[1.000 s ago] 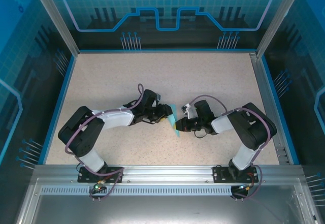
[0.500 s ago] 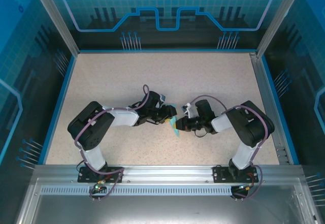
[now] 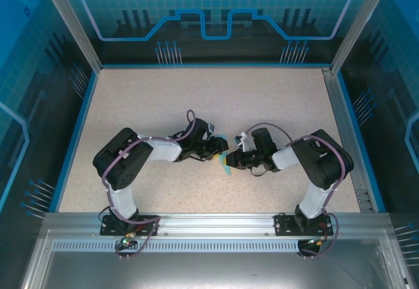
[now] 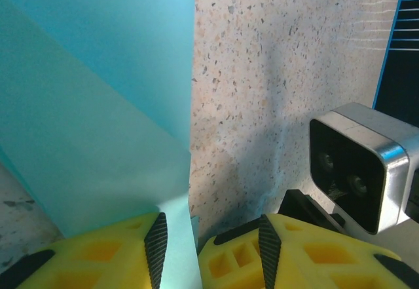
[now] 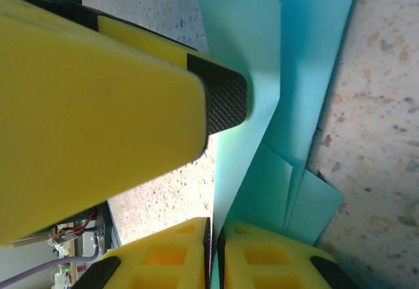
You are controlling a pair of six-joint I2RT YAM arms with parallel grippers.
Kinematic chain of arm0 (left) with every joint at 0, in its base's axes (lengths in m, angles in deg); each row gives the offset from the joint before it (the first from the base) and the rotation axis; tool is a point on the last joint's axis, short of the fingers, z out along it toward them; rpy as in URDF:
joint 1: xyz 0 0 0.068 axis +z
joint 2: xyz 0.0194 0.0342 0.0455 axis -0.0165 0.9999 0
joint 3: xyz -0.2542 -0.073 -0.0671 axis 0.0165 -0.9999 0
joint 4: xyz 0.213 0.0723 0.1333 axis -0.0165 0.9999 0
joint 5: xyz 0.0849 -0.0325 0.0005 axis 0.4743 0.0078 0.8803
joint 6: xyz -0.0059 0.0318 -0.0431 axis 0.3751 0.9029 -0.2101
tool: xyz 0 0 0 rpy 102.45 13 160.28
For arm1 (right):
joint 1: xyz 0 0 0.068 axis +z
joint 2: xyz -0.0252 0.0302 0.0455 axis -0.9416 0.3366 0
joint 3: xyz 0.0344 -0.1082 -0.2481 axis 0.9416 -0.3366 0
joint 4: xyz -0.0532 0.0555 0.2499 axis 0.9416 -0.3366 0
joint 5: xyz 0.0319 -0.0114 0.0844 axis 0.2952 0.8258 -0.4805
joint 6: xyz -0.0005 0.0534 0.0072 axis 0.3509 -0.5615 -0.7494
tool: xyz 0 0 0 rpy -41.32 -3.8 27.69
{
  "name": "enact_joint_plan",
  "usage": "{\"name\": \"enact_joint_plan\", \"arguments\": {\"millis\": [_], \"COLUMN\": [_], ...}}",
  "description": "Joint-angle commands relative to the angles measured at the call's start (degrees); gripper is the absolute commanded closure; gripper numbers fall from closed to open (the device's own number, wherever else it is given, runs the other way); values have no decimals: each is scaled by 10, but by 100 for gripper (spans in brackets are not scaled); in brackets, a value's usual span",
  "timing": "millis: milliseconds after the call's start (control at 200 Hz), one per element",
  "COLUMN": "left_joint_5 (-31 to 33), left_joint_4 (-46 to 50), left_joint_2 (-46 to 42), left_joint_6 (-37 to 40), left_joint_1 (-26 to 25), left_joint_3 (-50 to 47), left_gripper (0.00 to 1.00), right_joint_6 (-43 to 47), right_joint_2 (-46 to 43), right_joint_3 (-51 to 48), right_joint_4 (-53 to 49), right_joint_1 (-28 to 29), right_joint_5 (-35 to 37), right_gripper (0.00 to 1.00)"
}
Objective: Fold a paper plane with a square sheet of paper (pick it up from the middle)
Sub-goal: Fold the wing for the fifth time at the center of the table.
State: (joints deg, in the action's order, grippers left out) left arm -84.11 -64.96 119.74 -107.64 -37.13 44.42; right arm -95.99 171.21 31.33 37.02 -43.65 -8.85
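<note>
Clamping paper [image 5: 308,53] edge, right pincer [image 5: 215,229]; bare tabletop [image 3: 196,99] around.

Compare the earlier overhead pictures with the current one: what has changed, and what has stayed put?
The left arm swung its elbow inward, carrying its jaws rightward, closer to the turquoise paper. No new grab or release is visible. The right arm and the paper stayed put.

A speckled beige table [image 3: 216,99] stretches beyond the left gripper [image 3: 222,150]. Blue patterned panels [image 3: 216,14] stand past it and at both sides.
</note>
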Motion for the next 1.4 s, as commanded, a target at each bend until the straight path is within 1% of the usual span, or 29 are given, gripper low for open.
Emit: {"name": "enact_joint_plan", "arguments": {"millis": [0, 75, 200, 385, 525, 610, 1115, 1395], "left_joint_5": [8, 7, -2, -4, 19, 25, -1, -10], "left_joint_4": [10, 9, 1, 0, -10, -4, -51, -68], "left_joint_2": [11, 11, 1, -46, -87, -96, -41, 2], "left_joint_6": [19, 19, 20, 36, 40, 41, 37, 35], "left_joint_1": [-3, -3, -3, -3, -2, -1, -1, -1], "left_joint_3": [10, 12, 14, 8, -21, -28, -21, -2], "left_gripper": [55, 55, 53, 48, 45, 44, 43, 43], "right_joint_6": [-7, -7, -14, -48, -94, -123, -198, -199], "right_joint_2": [10, 6, 1, 13, 28, 36, 72, 74], "right_joint_3": [0, 5, 1, -3, -7, -17, -37, -34], "right_joint_4": [-55, -89, -101, -41, 13, 48, 108, 92], "right_joint_1": [1, 2, 2, -2, -10, -17, -36, -37], "right_joint_5": [78, 97, 113, 67, 35, 24, 13, 13], "right_gripper": [88, 91, 95, 96, 97, 97, 96, 96]}}
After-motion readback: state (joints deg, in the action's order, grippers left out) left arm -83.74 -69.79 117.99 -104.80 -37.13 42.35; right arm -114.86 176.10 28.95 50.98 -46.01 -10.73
